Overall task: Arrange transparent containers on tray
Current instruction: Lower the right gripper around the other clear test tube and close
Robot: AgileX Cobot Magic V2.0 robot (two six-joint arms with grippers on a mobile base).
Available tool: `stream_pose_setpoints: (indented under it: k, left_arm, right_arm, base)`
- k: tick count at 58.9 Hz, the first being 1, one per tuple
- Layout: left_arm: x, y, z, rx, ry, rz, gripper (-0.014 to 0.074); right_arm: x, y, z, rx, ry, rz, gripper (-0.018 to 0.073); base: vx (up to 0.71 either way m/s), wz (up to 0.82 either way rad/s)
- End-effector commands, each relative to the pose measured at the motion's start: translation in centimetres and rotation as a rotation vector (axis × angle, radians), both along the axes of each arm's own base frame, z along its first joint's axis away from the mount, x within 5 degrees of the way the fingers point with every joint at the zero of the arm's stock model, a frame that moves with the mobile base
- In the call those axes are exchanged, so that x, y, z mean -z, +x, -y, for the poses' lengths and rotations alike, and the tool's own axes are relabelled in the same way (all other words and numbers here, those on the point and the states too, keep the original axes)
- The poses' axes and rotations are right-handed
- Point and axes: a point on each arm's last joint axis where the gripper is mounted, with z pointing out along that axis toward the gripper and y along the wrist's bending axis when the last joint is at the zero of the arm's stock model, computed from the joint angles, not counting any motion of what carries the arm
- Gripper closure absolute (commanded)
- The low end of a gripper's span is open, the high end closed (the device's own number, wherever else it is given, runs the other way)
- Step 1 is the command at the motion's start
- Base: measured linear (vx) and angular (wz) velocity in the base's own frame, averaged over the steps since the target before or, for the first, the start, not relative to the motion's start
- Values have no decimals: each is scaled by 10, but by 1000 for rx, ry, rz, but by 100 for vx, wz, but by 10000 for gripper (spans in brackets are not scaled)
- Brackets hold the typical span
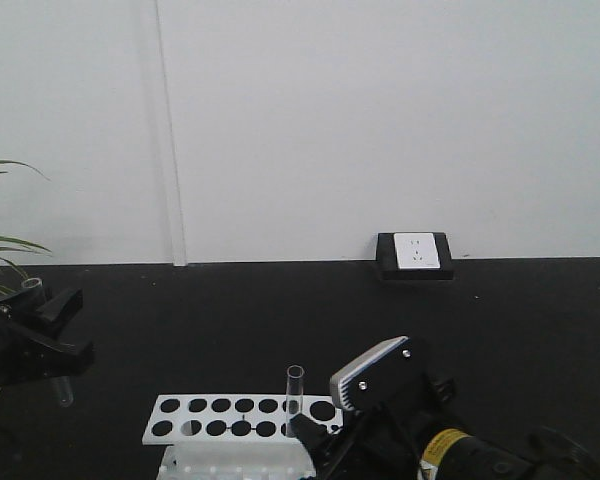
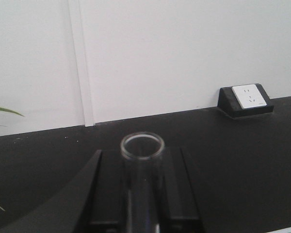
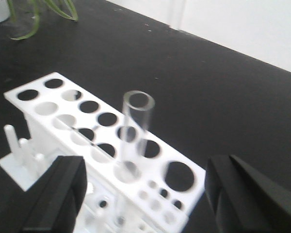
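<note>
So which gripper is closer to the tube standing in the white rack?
The right gripper: its open jaws are coming up to the tube in the rack. The left gripper is far off, shut on a second tube.

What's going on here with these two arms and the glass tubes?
The left gripper is shut on one test tube, holding it off to the side, away from the white rack. The right gripper is open, still coming towards a second test tube that stands in the rack. The white rack is the tray, and one tube already stands in it.
</note>
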Motion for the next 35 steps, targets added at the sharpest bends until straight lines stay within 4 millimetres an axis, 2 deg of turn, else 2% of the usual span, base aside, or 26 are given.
stream_pose_setpoints:
  k: [1,20,35]
  left_arm:
    - [-25,-3,0,3,-34,135,603]
    - [-25,-3,0,3,-34,135,603]
    - [-25,-3,0,4,-33,135,603]
  right_arm:
    - [-27,6,-14,-31,98,126,-21]
    - [-12,39,-33,21,170,116,-21]
    - [-1,62,-45,30,159,109,-18]
  base:
    - [0,0]
    - [0,0]
    - [0,0]
